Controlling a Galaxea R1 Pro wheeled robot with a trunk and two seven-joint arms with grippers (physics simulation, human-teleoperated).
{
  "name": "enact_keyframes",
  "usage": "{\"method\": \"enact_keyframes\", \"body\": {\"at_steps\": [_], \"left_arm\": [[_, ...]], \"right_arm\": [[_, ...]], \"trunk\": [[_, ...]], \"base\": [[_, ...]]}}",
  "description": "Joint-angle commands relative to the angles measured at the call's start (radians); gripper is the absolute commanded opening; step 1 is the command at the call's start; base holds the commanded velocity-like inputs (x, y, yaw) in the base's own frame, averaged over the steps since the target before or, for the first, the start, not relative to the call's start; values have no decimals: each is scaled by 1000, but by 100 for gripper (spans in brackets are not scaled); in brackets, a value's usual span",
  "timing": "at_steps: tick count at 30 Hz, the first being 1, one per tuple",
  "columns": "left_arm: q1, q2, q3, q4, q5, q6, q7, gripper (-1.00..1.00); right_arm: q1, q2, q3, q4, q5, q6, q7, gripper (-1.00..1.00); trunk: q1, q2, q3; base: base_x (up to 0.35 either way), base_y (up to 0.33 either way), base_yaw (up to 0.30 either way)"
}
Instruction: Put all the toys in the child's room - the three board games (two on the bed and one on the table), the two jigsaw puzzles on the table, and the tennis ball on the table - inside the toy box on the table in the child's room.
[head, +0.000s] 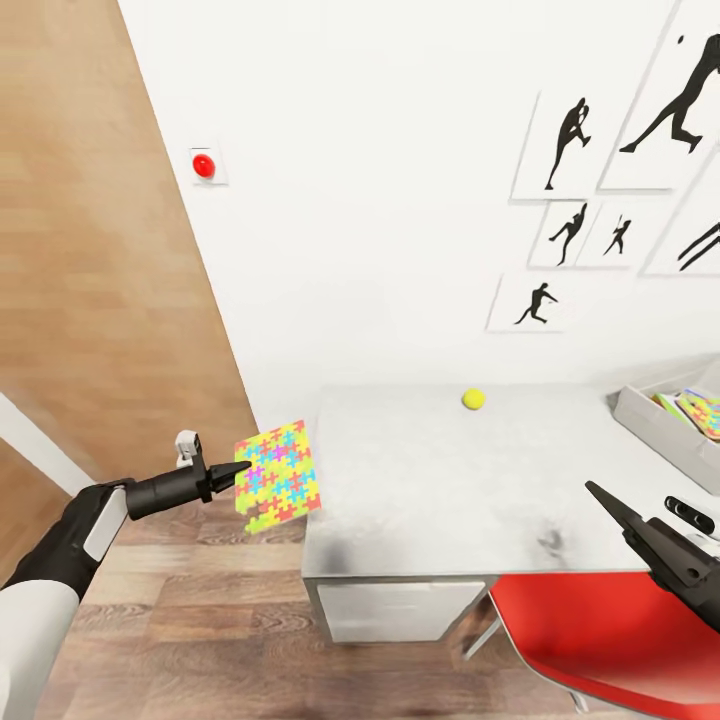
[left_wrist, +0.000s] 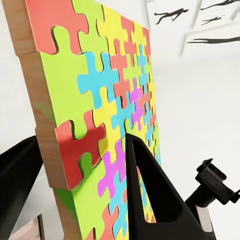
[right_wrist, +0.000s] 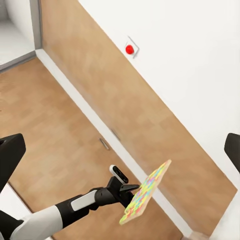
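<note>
My left gripper (head: 240, 470) is shut on the edge of a jigsaw puzzle (head: 278, 477), a thin board of red, yellow, blue and green pieces. It hangs in the air just left of the table's (head: 440, 500) left end. The left wrist view shows the puzzle (left_wrist: 115, 115) clamped between the black fingers (left_wrist: 150, 195). From the right wrist I see the same puzzle (right_wrist: 146, 192) held out by the left arm. The tennis ball (head: 473, 399) lies near the table's back edge. The toy box (head: 650, 415) stands at the right end with colourful boards inside. My right gripper (head: 620, 515) hovers over the front right.
A red chair (head: 590, 630) is tucked under the table's front right. White drawers (head: 400, 610) sit below the top. The white wall carries framed black silhouettes (head: 570, 145) and a red button (head: 203, 165). A wooden door panel (head: 90, 250) and wood floor lie left.
</note>
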Motion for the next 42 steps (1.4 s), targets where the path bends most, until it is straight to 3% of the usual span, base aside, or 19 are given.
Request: {"method": "enact_keyframes", "body": {"at_steps": [1,42], "left_arm": [[-1,0,0,0,0,5,-2,-100],[1,2,2,0,1,5,-2,-100]], "right_arm": [[-1,0,0,0,-1,11,3,100],[-1,0,-1,-2,0,-28,4,100]], "trunk": [[1,-2,0],[1,-2,63]], "base": [[0,0,-58],[0,0,-169]]}}
